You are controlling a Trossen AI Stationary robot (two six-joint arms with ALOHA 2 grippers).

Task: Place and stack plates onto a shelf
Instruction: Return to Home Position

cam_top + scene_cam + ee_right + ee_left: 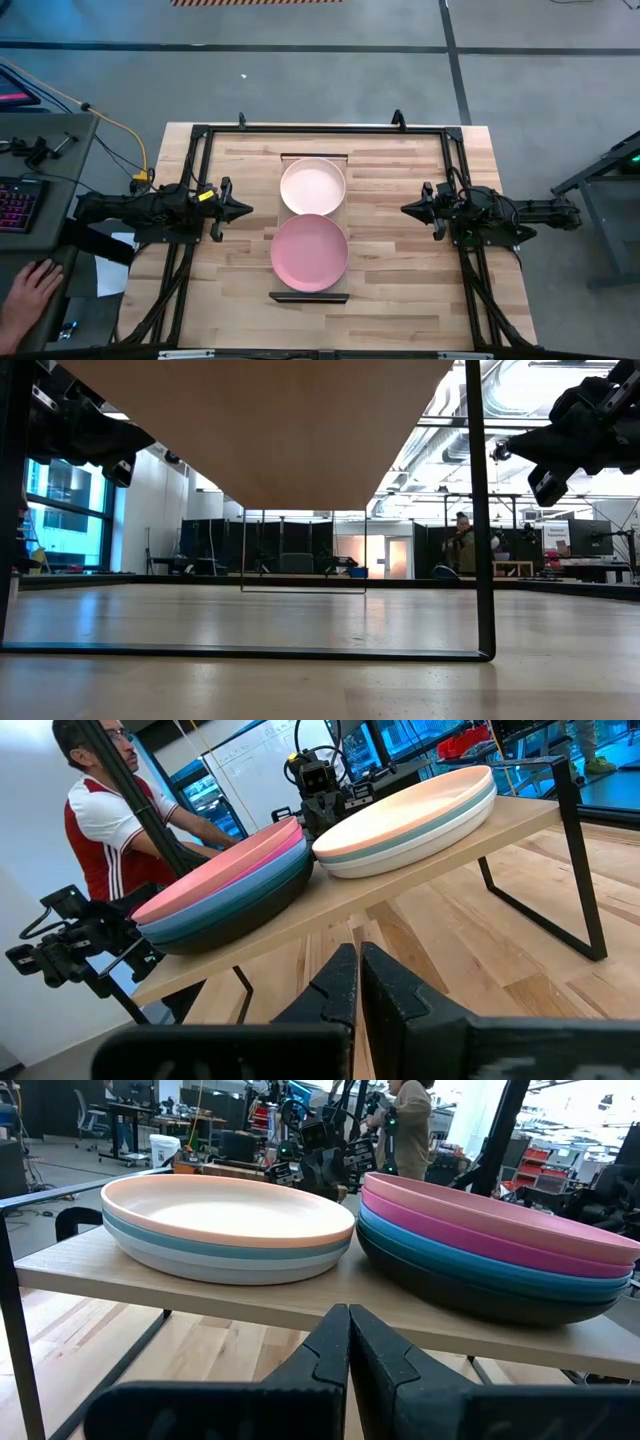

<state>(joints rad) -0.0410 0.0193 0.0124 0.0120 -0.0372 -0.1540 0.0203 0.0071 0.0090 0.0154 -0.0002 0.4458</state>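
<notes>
**Both grippers pinched empty, all plates up on the shelf**

Left gripper (pixel 243 210): fingers pressed together, nothing between them. You see the same in its wrist view (pixel 348 1312). It hovers above the table (pixel 400 300), tip aimed at the shelf (pixel 310 296), just short of it and not touching.

Right gripper (pixel 408 209): also pressed together and empty, confirmed in its wrist view (pixel 356 950). It faces the left gripper across the shelf, likewise apart from it.

The shelf sits between the two tips. Each tip points roughly at the seam where the two stacks meet.

- Peach plate (pixel 312 186) tops the stack ahead of each gripper, on the side toward the high view's top. Below it is a pale blue-green layer, then white at the bottom (pixel 225 1210).
- Pink plate (pixel 310 252) tops the other stack. Under it come magenta, blue-teal, then black at the bottom (pixel 500 1220).

The two stacks touch or nearly touch at the rims; you can't tell which.

The low view shows only the shelf's underside (pixel 260 430) and frame.

A person (pixel 100 820) is beyond the left gripper, with a hand (pixel 30 295) off the table's edge.
</notes>
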